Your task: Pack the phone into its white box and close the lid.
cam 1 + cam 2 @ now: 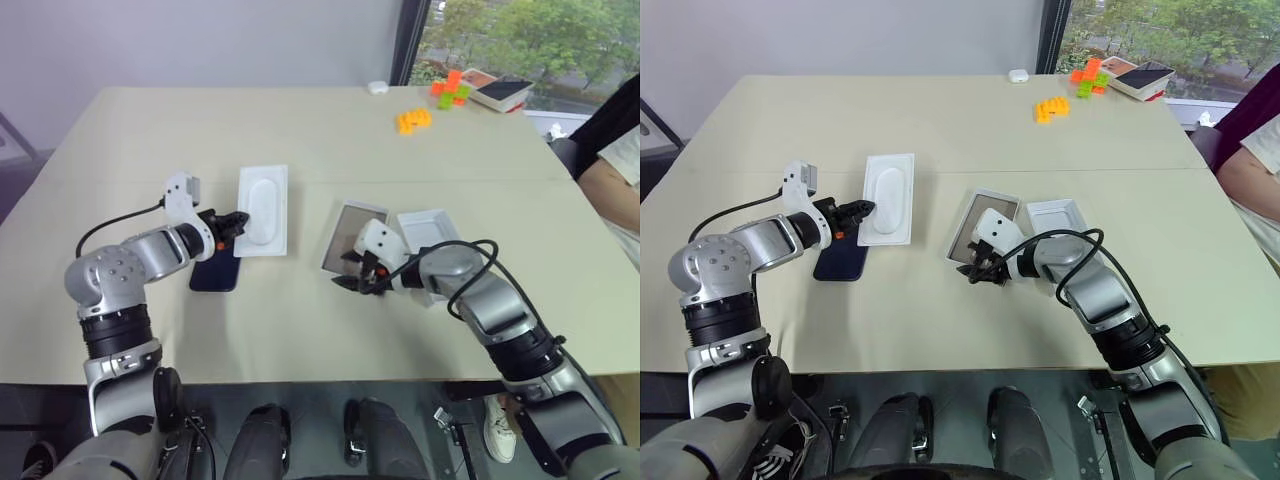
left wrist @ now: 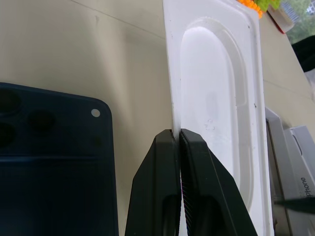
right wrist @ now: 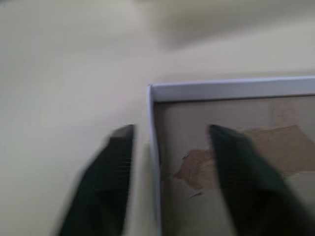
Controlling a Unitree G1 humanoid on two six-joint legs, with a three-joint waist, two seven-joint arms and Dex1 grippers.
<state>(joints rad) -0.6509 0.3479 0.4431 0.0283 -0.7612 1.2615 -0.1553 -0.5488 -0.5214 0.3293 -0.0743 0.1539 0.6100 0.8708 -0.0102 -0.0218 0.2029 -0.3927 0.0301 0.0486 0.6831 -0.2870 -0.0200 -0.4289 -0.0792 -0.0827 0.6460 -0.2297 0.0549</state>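
While your right gripper is straddling the white box's near rim, fingers apart, your left gripper is pinching the white insert; the phone is lying at its 7 o'clock.

The bench was pale beige. On it the phone was dark navy blue, and beside it the insert was plain white. The white box had a white rim and a tan floor, seemingly patched darker brown. The lid beside it was white. Toy blocks at the bench's far side were orange and green.
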